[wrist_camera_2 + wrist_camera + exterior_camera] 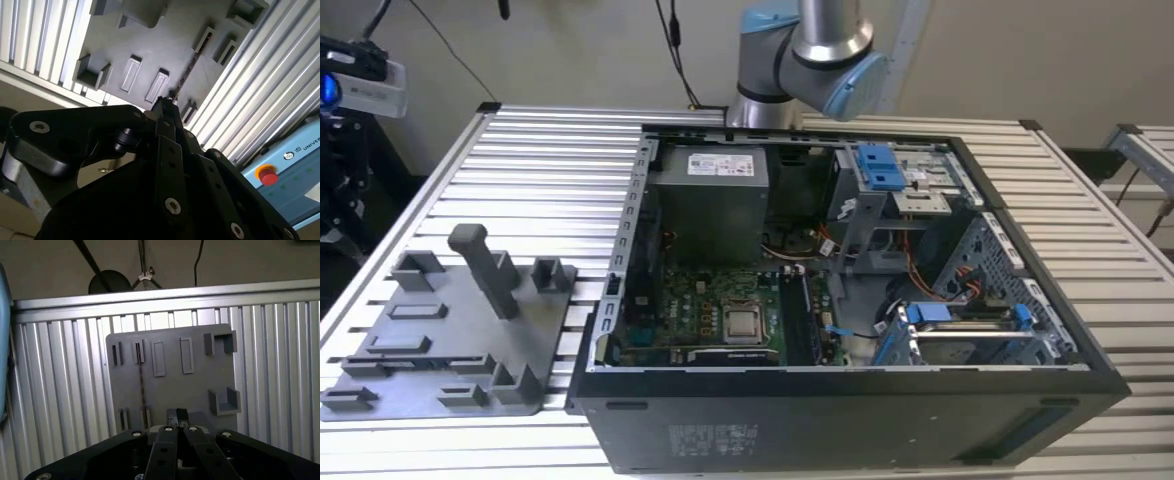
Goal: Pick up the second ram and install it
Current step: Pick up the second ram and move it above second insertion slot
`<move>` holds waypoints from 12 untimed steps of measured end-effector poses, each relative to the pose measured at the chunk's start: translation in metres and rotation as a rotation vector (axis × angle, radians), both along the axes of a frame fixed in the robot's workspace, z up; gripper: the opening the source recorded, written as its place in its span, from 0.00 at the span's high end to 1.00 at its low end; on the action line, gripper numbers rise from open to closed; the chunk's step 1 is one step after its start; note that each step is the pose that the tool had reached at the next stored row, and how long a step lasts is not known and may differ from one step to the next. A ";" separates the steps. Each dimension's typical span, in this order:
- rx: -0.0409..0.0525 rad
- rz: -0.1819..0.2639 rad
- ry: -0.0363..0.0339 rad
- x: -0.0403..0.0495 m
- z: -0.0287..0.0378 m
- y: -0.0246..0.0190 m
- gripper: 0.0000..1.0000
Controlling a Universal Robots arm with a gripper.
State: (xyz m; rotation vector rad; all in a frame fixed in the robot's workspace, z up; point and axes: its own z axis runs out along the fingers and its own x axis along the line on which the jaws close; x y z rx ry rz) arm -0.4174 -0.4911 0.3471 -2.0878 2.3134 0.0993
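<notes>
The jaws (178,415) appear pressed together with nothing between them; in the second wrist view they (162,102) taper to one dark tip. They hang above the grey fixture tray (200,385), well apart from it.

Beyond and below the tip, the second ram (142,385) stands on its thin edge in the tray, bridging two slotted holders, and it sits off to one side of the jaws' line rather than under it. The second wrist view shows the same narrow strip (185,72) running away from the tip.

My worry is a descent with the jaws shut or off line: a fingertip would probably strike the ram's top edge and tip it out of its holders. A crooked pinch on so thin a board may twist it. The tray's raised blocks near the jaws could also catch a finger.

Farther out lies the slatted counter (65,390).
</notes>
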 end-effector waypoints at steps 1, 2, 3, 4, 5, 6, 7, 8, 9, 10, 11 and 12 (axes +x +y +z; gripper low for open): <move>0.0000 0.000 0.0000 0.0000 0.0000 0.0000 0.82; 0.0000 0.000 0.0000 0.0000 0.0000 0.0000 0.76; 0.0000 0.000 0.0000 0.0000 0.0000 0.0000 0.70; 0.0000 0.000 0.0000 0.0000 0.0000 0.0000 0.70; 0.0000 0.000 0.0000 0.0000 0.0000 0.0000 0.64; 0.0000 0.000 0.0000 0.0000 0.0000 0.0000 0.58; 0.0000 0.000 0.0000 0.0000 0.0000 0.0000 0.58; 0.0000 0.000 0.0000 0.0000 0.0000 0.0000 0.58; 0.0000 0.000 0.0000 0.0000 0.0000 0.0001 0.52; 0.0000 0.000 0.0000 0.0000 0.0000 0.0001 0.52; 0.0000 0.000 0.0000 0.0000 0.0000 0.0001 0.52; 0.0000 0.000 0.0000 -0.0001 0.0000 0.0001 0.52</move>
